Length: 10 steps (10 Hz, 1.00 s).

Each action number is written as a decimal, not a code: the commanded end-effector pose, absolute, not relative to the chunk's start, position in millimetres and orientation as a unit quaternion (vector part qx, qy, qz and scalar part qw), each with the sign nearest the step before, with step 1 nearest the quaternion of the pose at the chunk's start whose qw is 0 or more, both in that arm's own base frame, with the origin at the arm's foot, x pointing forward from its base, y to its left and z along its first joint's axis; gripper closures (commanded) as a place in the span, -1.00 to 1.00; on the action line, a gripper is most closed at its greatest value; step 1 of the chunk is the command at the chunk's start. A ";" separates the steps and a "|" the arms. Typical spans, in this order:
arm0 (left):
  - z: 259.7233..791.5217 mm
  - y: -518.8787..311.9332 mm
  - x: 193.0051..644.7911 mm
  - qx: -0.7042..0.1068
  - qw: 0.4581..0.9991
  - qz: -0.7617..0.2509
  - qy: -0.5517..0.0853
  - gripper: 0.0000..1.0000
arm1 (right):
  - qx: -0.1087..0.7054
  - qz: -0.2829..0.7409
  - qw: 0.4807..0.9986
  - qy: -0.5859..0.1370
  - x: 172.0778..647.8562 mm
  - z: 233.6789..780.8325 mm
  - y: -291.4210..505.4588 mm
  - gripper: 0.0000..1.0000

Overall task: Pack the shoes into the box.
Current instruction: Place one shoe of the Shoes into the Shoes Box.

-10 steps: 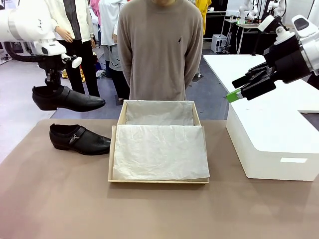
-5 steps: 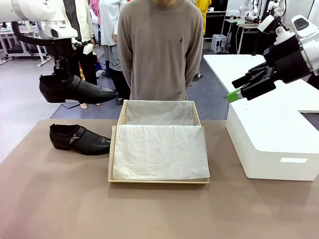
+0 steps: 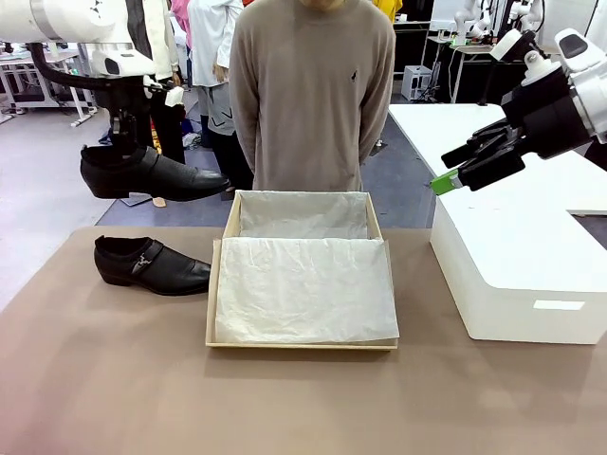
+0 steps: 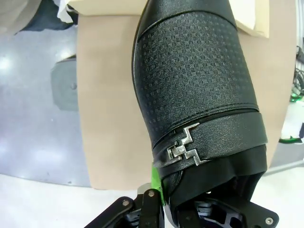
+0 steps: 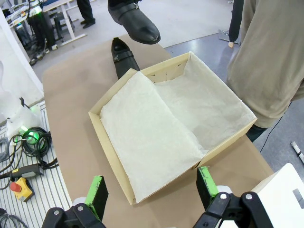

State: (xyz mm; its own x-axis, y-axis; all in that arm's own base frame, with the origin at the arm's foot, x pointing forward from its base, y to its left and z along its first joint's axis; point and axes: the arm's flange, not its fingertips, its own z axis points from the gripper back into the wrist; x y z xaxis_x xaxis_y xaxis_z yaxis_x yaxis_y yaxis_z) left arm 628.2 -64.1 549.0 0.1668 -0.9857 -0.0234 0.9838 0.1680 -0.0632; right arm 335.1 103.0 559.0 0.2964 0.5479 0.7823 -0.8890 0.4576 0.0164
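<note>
Left hand point(image 3: 123, 152) holds shoe point(image 3: 156, 176) aloft; toe near box point(image 3: 230, 220) rim.

A large white block point(image 3: 517, 275) rests on the brown table point(image 3: 285, 398), with a person point(image 3: 311, 95) standing at the far side.

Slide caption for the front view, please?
Left tool holds one shoe above the table, left of the open box.

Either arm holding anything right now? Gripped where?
Left gripper holds a glossy black leather dress shoe in the air, jaws shut on the rim of its opening near the heel. Right gripper is open, holding nothing.
</note>
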 end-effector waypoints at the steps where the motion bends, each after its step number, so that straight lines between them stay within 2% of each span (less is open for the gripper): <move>1: 553.3 -61.7 627.6 -0.014 0.762 -0.647 0.025 1.00 | 0.241 0.475 0.759 -0.375 338.3 557.5 103.1 -1.00; 5: 547.5 -63.1 628.2 -0.018 0.765 -0.643 0.038 1.00 | 0.241 0.475 0.759 -0.375 338.3 557.5 103.1 -1.00; 8: 571.6 -97.7 635.0 -0.009 0.768 -0.640 0.034 1.00 | 0.241 0.475 0.759 -0.375 338.3 557.5 103.1 -1.00; 10: 578.8 -132.4 641.5 -0.022 0.763 -0.644 0.053 1.00 | 0.241 0.475 0.759 -0.375 338.3 557.5 103.1 -1.00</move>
State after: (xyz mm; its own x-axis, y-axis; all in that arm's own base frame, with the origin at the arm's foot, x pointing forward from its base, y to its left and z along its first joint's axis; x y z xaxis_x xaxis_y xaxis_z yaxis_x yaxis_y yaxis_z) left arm 626.5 -120.7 569.4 0.1508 -0.9881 -0.0313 0.9852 0.1528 -0.0773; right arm 335.2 103.0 559.0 0.2960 0.5483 0.7821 -0.8890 0.4576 0.0157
